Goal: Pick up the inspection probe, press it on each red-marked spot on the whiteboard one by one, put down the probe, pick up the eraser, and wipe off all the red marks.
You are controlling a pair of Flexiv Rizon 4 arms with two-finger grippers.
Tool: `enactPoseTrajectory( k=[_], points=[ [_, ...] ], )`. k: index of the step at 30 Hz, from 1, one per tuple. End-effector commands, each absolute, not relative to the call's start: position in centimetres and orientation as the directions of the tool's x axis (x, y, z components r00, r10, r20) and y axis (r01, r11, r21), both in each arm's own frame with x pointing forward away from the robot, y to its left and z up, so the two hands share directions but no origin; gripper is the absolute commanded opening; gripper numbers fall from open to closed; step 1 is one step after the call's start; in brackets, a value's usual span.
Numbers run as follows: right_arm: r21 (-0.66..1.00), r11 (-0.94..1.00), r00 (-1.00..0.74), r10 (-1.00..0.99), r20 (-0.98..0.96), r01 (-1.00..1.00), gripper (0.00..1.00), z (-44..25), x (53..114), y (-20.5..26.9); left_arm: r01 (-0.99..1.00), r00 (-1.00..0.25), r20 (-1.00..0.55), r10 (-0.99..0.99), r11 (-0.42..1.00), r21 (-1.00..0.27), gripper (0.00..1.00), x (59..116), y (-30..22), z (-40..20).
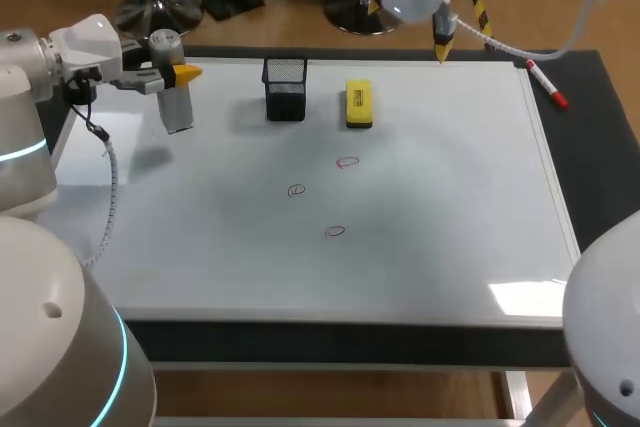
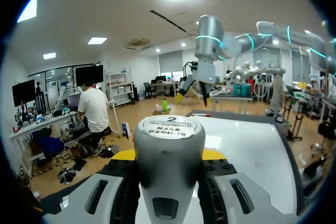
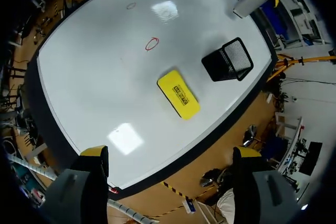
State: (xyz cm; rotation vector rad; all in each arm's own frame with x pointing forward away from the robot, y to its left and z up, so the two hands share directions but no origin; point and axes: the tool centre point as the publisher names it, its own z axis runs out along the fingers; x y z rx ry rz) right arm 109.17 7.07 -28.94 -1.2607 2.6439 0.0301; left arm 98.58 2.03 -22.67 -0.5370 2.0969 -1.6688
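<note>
Probe (image 2: 168, 145): grey, round-capped, being pinched at its body between the two fingers of the left gripper (image 1: 183, 75), one finger on each side. It is being held over the far left part of the whiteboard (image 1: 450, 197), long axis close to upright, capped end uppermost. It is judged to be lifted off the board, since its shadow is being cast apart from it.

Red marks: three small rings near the board's middle, all lying from the probe toward the robot's right and toward the near edge.
- left mark (image 1: 296, 190): judged nearest to the probe.
- far mark (image 1: 347, 162): past the left mark, toward the right.
- near mark (image 1: 335, 231): closest to the near edge and farthest from the probe.

Right gripper (image 1: 441, 47): fingers spread wide with nothing between them, being held above the board's far edge.

Eraser (image 1: 358, 104): yellow, lying flat on the far part of the board, near the mesh cup (image 1: 285, 87) but not touching it.

Red pen (image 1: 547, 84): lying on the table (image 1: 600, 177), just off the board's right edge.

Not made out:
- The probe's working end is being hidden by its own body in the left wrist view.
- Only one faint mark is being shown in the left wrist view.
- Only two marks are being shown clearly in the right wrist view.
- The left gripper's second finger is being covered in the head view.
</note>
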Motion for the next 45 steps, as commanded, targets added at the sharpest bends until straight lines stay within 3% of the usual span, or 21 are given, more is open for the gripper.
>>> enactPoseTrajectory(
  k=[1,6,21,45],
  points=[
    [-0.075,0.633,-0.637,-0.770,0.040,-0.771,1.00,-28.7,109.4,7.3,-0.044,-0.843,-0.077,-0.532,0.210,-0.977,0.00,98.6,2.0,-22.6],
    [-0.075,0.633,-0.637,-0.770,0.040,-0.771,1.00,-28.7,109.4,7.3,-0.044,-0.843,-0.077,-0.532,0.210,-0.977,0.00,98.6,2.0,-22.6],
    [0.068,0.338,-0.340,-0.940,-0.012,-0.939,1.00,-35.6,107.1,10.2,-0.044,-0.843,-0.077,-0.532,0.210,-0.977,0.00,98.6,2.0,-22.6],
    [0.082,0.062,-0.065,-0.997,-0.034,-0.995,1.00,-40.6,106.0,13.4,-0.044,-0.843,-0.077,-0.532,0.210,-0.977,0.00,98.6,2.0,-22.6]
  ],
)
